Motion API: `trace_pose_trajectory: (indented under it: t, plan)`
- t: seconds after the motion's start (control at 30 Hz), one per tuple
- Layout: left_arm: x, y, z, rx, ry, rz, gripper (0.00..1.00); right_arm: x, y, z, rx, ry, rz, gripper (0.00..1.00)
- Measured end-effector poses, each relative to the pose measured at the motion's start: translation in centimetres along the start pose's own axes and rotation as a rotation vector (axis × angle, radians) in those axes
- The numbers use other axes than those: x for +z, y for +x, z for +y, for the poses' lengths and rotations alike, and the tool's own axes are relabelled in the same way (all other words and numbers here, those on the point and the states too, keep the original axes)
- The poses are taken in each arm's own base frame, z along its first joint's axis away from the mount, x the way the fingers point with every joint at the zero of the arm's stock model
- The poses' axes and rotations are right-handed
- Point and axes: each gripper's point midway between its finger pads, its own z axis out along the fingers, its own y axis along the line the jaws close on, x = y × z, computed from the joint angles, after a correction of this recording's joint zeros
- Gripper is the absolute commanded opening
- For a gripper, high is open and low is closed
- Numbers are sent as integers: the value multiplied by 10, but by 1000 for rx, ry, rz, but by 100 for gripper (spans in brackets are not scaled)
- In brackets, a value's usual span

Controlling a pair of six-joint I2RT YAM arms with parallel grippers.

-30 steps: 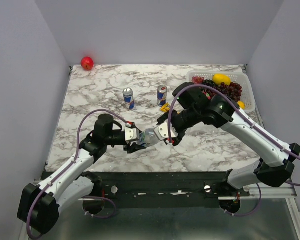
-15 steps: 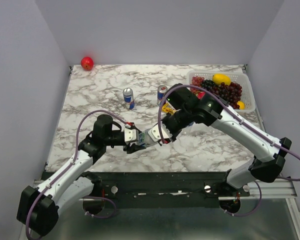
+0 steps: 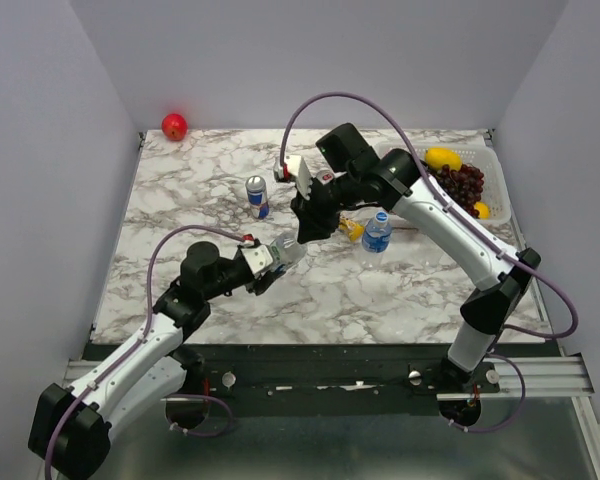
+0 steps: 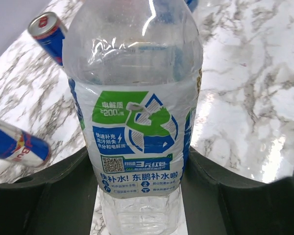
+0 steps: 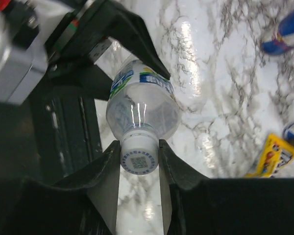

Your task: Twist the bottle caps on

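Observation:
A clear bottle (image 4: 137, 98) with a blue, green and white label is held at its lower body, with my left gripper (image 4: 137, 156) shut on it. From above, that bottle (image 3: 284, 252) tilts up and to the right, off the table. Its whitish cap (image 5: 139, 157) sits on the neck, and my right gripper (image 5: 138, 146) is shut on the cap from both sides. The right gripper (image 3: 302, 238) comes down onto the bottle's top from the upper right. A second bottle (image 3: 377, 232) with a blue cap stands upright to the right of the arms.
A blue-and-silver can (image 3: 257, 197) stands behind the held bottle. A yellow packet (image 3: 352, 228) lies beside the standing bottle. A white basket (image 3: 495, 170) of fruit sits at the back right and a red apple (image 3: 174, 126) at the back left corner.
The right arm has swung up and back, turning its wrist, and its jaws have closed on the cap. The left gripper has tipped the bottle upward. The standing bottle now shows.

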Motion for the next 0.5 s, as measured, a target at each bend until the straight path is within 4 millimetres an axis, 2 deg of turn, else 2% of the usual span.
trace_pose_trajectory:
  t: [0.13, 0.17, 0.2, 0.23, 0.27, 0.33, 0.4, 0.5]
  plan:
    - [3, 5, 9, -11, -92, 41, 0, 5, -1, -14, 310, 77, -10, 2]
    - [3, 7, 10, -12, -102, 48, 0, 7, 0, -17, 385, 93, -8, 10]
    - [3, 9, 11, -14, -114, 58, 0, 8, 0, -19, 437, 99, -9, 24]
    - [3, 11, 12, -16, -123, 66, 0, 10, 0, -21, 479, 98, -11, 52]
    - [3, 13, 13, -18, -128, 75, 0, 11, 1, -23, 514, 91, -14, 62]
    - [2, 14, 14, -15, -136, 82, 0, 12, 0, -26, 547, 66, -21, 74]
    - [2, 12, 16, 3, -135, 77, 0, 8, -4, -32, 528, 50, -44, 75]
    - [3, 11, 5, 25, -70, 75, 0, -12, -15, -37, 355, 39, -107, 76]
